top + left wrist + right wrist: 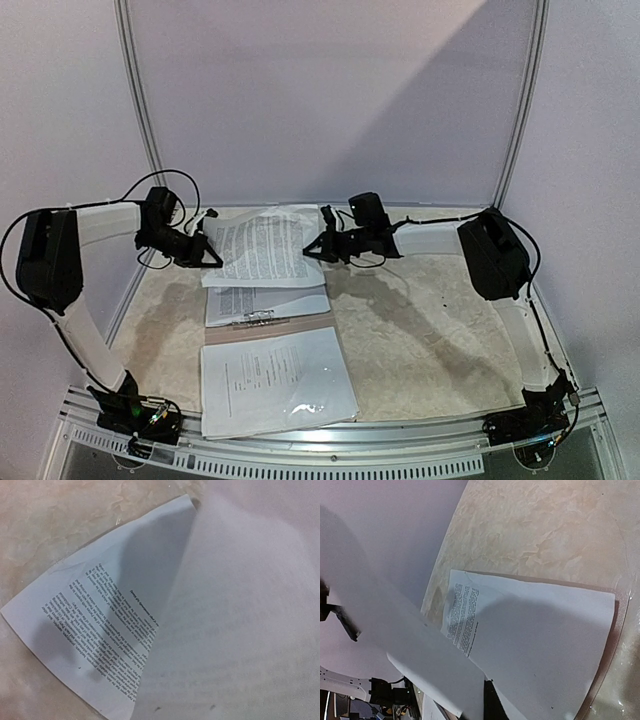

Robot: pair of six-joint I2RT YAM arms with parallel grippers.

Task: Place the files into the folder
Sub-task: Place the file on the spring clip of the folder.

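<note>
In the overhead view, the left arm bends in from the left edge of the frame. The left gripper (210,258) is closed on the left edge of a raised sheet (262,248) of printed paper, left of centre in the upper half. This sheet is lifted off the table (430,330).

Below it in the frame, a second printed sheet (268,302) lies flat, with a small metal clip (258,318) at its lower edge. A taupe strip of the folder (300,326) shows just under the clip. Further down, near the bottom edge, a sleeved sheet (275,385) with a glossy glare lies across the folder.

On the right side of the raised sheet, the right gripper (310,250) is closed on that edge. Its arm runs off towards the right of the frame.

In the left wrist view, the raised sheet (240,630) fills the right side as a blur. The left side shows a flat page of text (95,625) on the marbled table (60,520). The claw's own fingers are not visible here.

In the right wrist view, the raised sheet (405,645) crosses the lower left. A flat page (535,640) lies at centre right, and a thin brown border edges its right side.
</note>
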